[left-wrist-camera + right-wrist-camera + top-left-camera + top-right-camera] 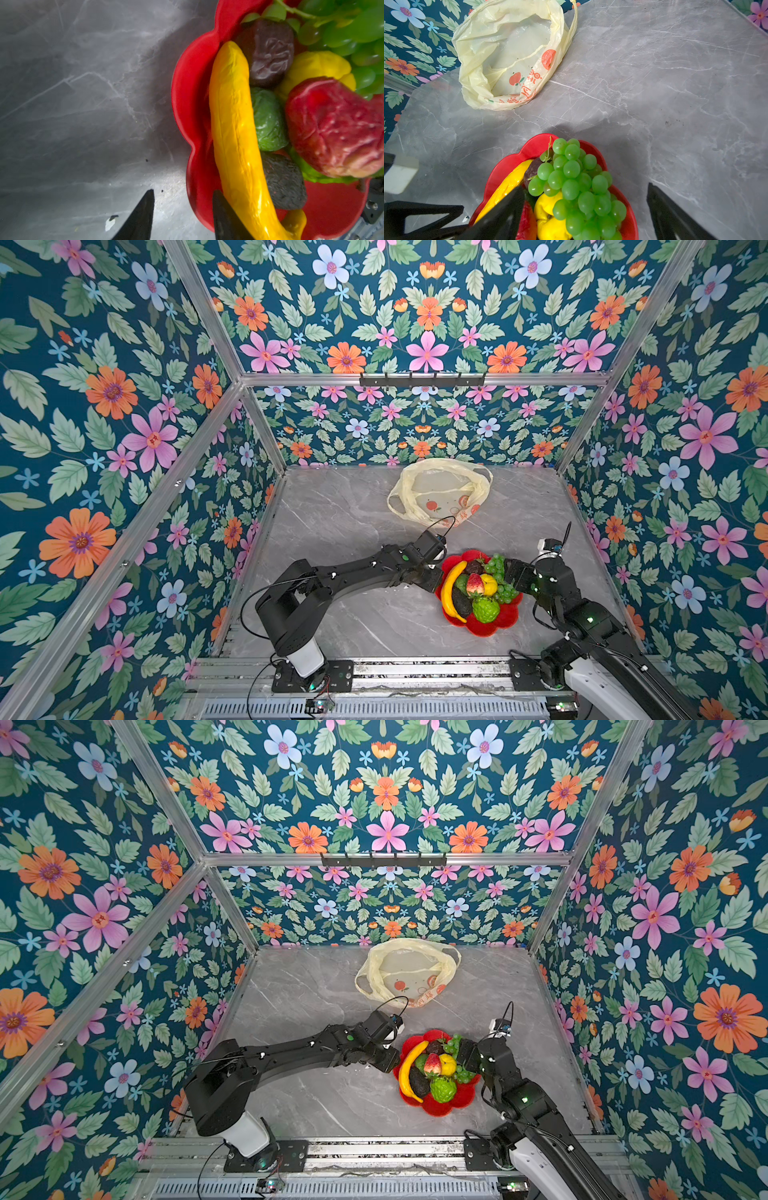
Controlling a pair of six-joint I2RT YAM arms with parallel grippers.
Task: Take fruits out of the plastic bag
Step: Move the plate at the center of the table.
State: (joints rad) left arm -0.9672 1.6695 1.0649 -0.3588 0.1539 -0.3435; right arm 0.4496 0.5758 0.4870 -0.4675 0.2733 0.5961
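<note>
The plastic bag (440, 493) (409, 971) (510, 58) lies slack at the back of the table, mouth open, and I see no fruit inside. The fruits are piled in a red flower-shaped dish (505, 620): banana (451, 589) (234, 124), grape bunch (498, 572) (577, 180), strawberry (475, 584), lemon (489, 584), avocado (461, 601), and a bumpy green fruit (485, 609). My left gripper (434, 578) (182, 207) is closing and straddles the dish's left rim, one finger beside the banana. My right gripper (509, 572) (583, 197) is open wide above the grapes.
The grey marble table (332, 510) is walled on three sides by floral panels with aluminium posts. A black hook rail (422, 379) hangs on the back wall. Both arm bases are bolted to the metal rail (415, 668) along the front edge.
</note>
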